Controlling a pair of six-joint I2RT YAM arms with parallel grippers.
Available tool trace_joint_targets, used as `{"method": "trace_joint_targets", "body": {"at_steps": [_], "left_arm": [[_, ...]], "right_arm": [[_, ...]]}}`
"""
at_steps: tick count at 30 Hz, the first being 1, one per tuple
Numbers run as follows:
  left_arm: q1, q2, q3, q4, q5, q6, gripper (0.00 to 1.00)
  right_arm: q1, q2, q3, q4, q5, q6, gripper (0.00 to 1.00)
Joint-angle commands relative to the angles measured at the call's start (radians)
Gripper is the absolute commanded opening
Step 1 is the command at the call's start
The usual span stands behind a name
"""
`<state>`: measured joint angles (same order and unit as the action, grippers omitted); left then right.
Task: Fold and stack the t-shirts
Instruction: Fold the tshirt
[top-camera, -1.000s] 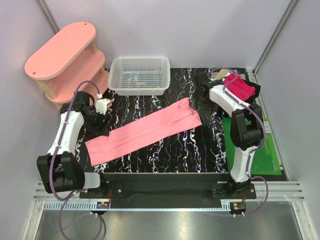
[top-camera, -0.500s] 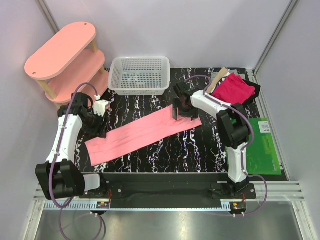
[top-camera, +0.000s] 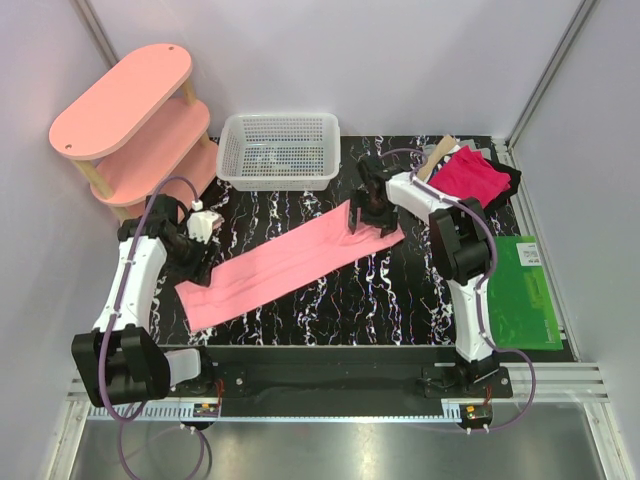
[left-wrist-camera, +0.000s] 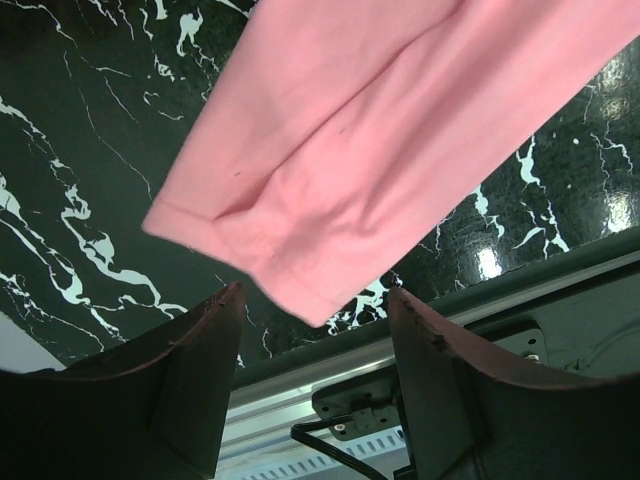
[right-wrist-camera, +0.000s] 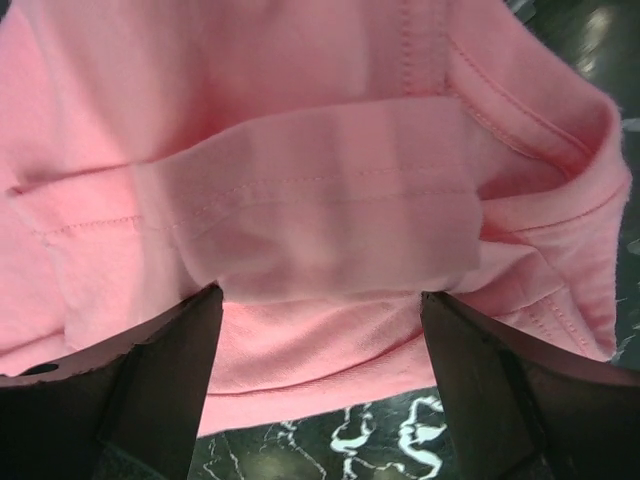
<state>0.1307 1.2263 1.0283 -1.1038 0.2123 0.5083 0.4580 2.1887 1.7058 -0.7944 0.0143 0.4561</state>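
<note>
A salmon-pink t-shirt (top-camera: 290, 262), folded into a long strip, lies slantwise across the black marbled table (top-camera: 330, 310). My left gripper (top-camera: 193, 268) hovers over its near-left end. In the left wrist view that gripper (left-wrist-camera: 315, 295) is open, and the hem corner of the shirt (left-wrist-camera: 330, 200) reaches just between the fingertips. My right gripper (top-camera: 365, 215) is over the far-right end. In the right wrist view it (right-wrist-camera: 322, 295) stands open just above the bunched collar end of the shirt (right-wrist-camera: 320, 190). A magenta-red t-shirt (top-camera: 470, 178) lies crumpled at the back right.
A white mesh basket (top-camera: 280, 118) stands at the back middle. A pale-pink oval shelf unit (top-camera: 120, 100) is at the back left. A green mat (top-camera: 525, 300) lies along the right edge. A metal rail (left-wrist-camera: 330, 390) runs along the table's near edge.
My right arm swung left from the magenta shirt to the far-right end of the pink shirt. My left gripper shifted over the near-left end, which slid slightly right.
</note>
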Motion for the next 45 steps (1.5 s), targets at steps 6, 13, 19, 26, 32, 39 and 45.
{"method": "trace_joint_targets", "body": {"at_steps": [6,13,19,26,32,39,45], "left_arm": [[0.004,-0.002,0.006,0.027,-0.037,0.022,0.64],[0.004,-0.011,-0.008,0.024,-0.027,0.016,0.64],[0.004,-0.042,-0.025,0.022,-0.022,0.010,0.64],[0.006,-0.067,-0.040,0.036,-0.002,-0.011,0.64],[0.026,-0.109,-0.031,0.073,-0.031,-0.025,0.64],[0.196,-0.090,-0.008,0.166,-0.030,-0.066,0.65],[0.429,-0.034,0.022,0.176,0.120,-0.039,0.65]], "right_arm": [[-0.140,0.209,0.291,-0.101,0.088,-0.085,0.89],[-0.177,0.469,0.708,-0.271,0.168,-0.123,0.89],[-0.188,0.517,1.017,-0.371,0.337,-0.165,0.94],[-0.180,0.369,0.944,-0.355,0.340,-0.177,1.00],[-0.006,0.136,0.819,-0.316,0.383,-0.238,1.00],[0.391,-0.039,0.584,-0.370,0.460,-0.269,1.00],[0.695,-0.073,0.359,-0.281,0.581,-0.241,1.00]]}}
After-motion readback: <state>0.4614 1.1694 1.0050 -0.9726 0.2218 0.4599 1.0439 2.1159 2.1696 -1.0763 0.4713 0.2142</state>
